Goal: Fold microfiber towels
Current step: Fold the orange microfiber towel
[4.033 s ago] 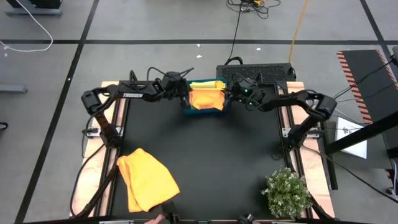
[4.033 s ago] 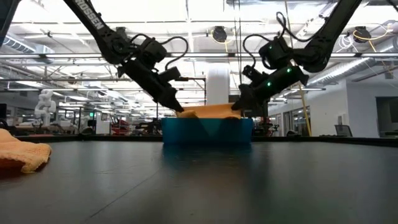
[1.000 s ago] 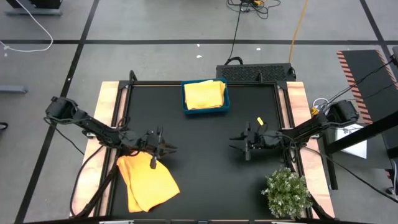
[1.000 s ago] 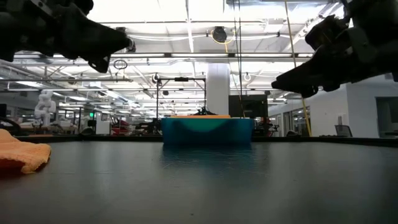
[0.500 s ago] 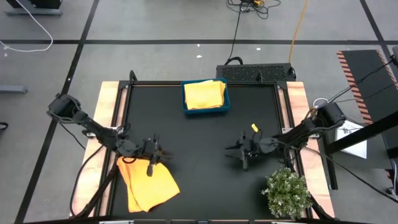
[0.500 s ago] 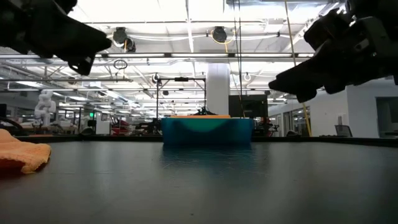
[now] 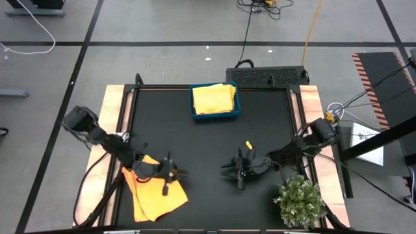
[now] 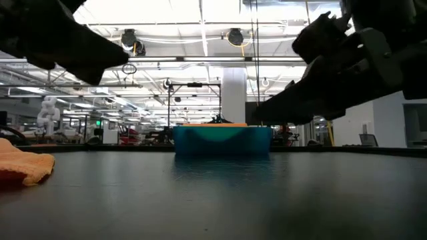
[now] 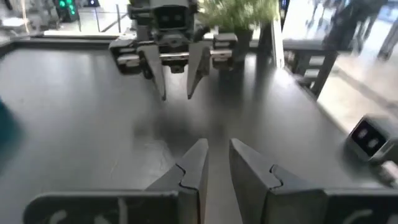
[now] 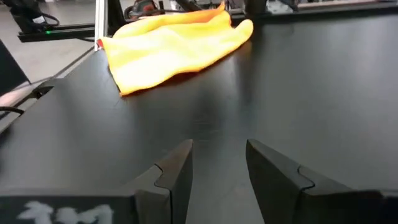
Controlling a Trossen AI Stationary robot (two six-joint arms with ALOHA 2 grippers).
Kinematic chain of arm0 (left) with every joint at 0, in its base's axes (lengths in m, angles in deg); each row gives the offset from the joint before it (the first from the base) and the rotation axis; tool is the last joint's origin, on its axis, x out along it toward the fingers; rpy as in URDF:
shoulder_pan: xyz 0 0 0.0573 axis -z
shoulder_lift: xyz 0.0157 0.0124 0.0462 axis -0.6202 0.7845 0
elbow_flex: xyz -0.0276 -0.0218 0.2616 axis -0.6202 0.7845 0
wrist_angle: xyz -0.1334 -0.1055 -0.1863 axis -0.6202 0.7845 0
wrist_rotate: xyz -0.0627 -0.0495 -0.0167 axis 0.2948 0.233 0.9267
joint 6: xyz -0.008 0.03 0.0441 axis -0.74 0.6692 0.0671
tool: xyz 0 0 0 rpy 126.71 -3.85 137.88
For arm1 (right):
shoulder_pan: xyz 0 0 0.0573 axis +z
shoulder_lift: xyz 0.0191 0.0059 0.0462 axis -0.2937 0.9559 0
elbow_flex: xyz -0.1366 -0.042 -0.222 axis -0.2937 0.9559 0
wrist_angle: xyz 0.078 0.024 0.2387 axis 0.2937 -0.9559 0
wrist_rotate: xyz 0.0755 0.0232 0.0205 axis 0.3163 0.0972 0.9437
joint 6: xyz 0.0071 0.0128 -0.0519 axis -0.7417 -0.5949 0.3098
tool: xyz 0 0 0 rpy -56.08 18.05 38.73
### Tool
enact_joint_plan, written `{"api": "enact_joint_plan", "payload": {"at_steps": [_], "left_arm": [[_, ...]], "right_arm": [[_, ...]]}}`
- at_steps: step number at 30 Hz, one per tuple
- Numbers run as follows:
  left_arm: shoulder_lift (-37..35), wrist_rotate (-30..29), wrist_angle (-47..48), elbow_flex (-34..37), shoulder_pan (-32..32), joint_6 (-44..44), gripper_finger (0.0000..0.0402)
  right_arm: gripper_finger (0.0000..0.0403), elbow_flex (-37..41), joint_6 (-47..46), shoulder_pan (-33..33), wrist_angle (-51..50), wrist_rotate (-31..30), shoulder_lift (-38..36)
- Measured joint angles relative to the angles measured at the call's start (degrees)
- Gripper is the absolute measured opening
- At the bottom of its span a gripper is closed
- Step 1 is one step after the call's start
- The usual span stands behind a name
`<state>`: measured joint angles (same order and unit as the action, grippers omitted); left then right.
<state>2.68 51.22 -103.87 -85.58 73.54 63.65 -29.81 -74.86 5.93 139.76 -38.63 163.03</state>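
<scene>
Both my arms have swung away from the teal tray (image 7: pixel 195 114) toward the frame's bottom. My left pincer (image 7: pixel 170 175) hovers, slightly parted and empty, over the orange towel (image 7: pixel 155 194) at lower left; my right pincer (image 7: pixel 231 170), spread and empty, hovers lower centre above the bench (image 7: pixel 195 146). Another towel (image 7: pixel 213 99) lies in the tray.

Orange towel (image 7: pixel 156 192) soft fuzzy cloth; table (image 7: pixel 208 140) matt black.
</scene>
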Motion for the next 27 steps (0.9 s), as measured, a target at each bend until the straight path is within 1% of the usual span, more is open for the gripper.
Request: {"api": "enact_joint_plan", "payload": {"at_steps": [3, 6, 11, 13, 16, 19, 22, 25, 27], "left_arm": [[4.8, 1.0, 1.1, -4.9, 0.0, 1.8, 0.0065], [7.2, 2.4, 5.6, -9.4, 0.2, 1.6, 0.0065], [7.7, 2.4, 19.6, -17.2, 3.2, -4.5, 0.0065], [7.7, 0.8, 23.4, -19.5, 5.6, -6.5, 0.0065], [7.6, -2.1, 28.3, -22.0, 9.3, -7.9, 0.0065], [7.7, -4.7, 34.3, -24.7, 12.8, -10.3, 0.0065], [7.6, -4.8, 45.1, -28.4, 15.0, -17.8, 0.0065], [7.7, -4.4, 58.3, -32.8, 16.3, -28.9, 0.0065], [7.7, -3.0, 64.6, -36.4, 16.9, -33.4, 0.0065]], "right_arm": [[0.0139, -1.8, -1.1, 0.5, -0.1, 0.3, 1.4], [0.0139, -3.0, -1.3, 1.8, 0.0, 0.3, 1.5], [0.0139, -7.3, -3.3, 6.4, -0.2, 0.1, 1.7], [0.0139, -10.4, -3.3, 9.0, -2.1, -0.5, 2.0], [0.0139, -14.9, -0.3, 12.1, -8.1, -3.8, 2.4], [0.0139, -18.7, 1.0, 13.4, -14.2, -4.5, 2.4], [0.0139, -20.5, 0.6, 13.5, -17.9, -4.6, 2.4], [0.0139, -20.5, 0.5, 13.4, -18.0, -4.7, 2.4], [0.0139, -20.5, 0.5, 13.1, -18.0, -6.1, 2.4]]}}
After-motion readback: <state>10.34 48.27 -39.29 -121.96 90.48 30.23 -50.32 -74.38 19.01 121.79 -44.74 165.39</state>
